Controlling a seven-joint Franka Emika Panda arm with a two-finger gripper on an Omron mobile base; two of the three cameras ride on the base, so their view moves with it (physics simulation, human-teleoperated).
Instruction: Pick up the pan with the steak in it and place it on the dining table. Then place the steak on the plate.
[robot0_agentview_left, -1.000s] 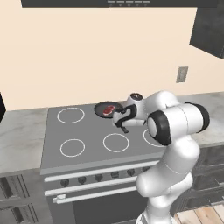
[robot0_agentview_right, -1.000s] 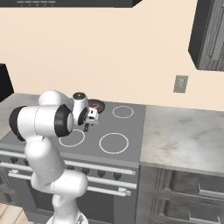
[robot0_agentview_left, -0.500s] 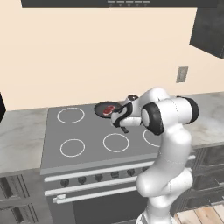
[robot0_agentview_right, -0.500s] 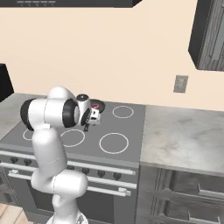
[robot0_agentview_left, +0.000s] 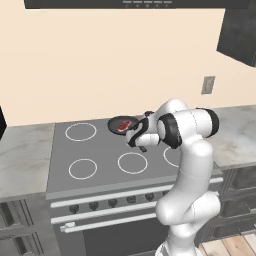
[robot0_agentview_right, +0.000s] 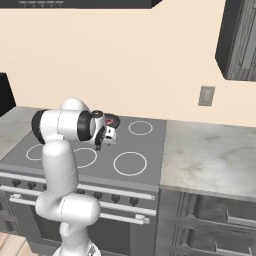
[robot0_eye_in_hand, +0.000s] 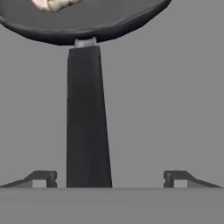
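1. Pan (robot0_agentview_left: 122, 124) sat flat on the back of the stove (robot0_agentview_left: 100, 172), at the middle rear burner; also seen past the arm in the right base view (robot0_agentview_right: 112, 119). Filled the top of the hand view as a dark round bowl (robot0_eye_in_hand: 87, 24).
2. Steak (robot0_agentview_left: 124, 125) lay inside the pan, red-brown with paler patches; a pale edge of it visible at the top of the hand view (robot0_eye_in_hand: 52, 4).
3. Handle (robot0_eye_in_hand: 87, 122) ran straight from the pan rim toward the camera, down the middle of the hand view, between the two fingertips (robot0_eye_in_hand: 43, 178).
4. Gripper (robot0_eye_in_hand: 109, 179) stood wide, one tip each side of the handle, clear gaps on both sides; left gap narrower than right. No contact with the handle seen.
5. Gripper (robot0_agentview_left: 141, 142) hung low over the stove top just in front of the pan, arm bent over from the right of the left base view. In the right base view, hand (robot0_agentview_right: 106, 137) partly masked by the arm's elbow.
6. White burner rings marked on the grey stove top; knobs and oven bar along the front.
7. Marble-look counter (robot0_agentview_right: 210, 155) flanked the stove to the right; wall socket (robot0_agentview_right: 206, 95) above it; dark cabinet (robot0_agentview_right: 240, 40) at upper right.
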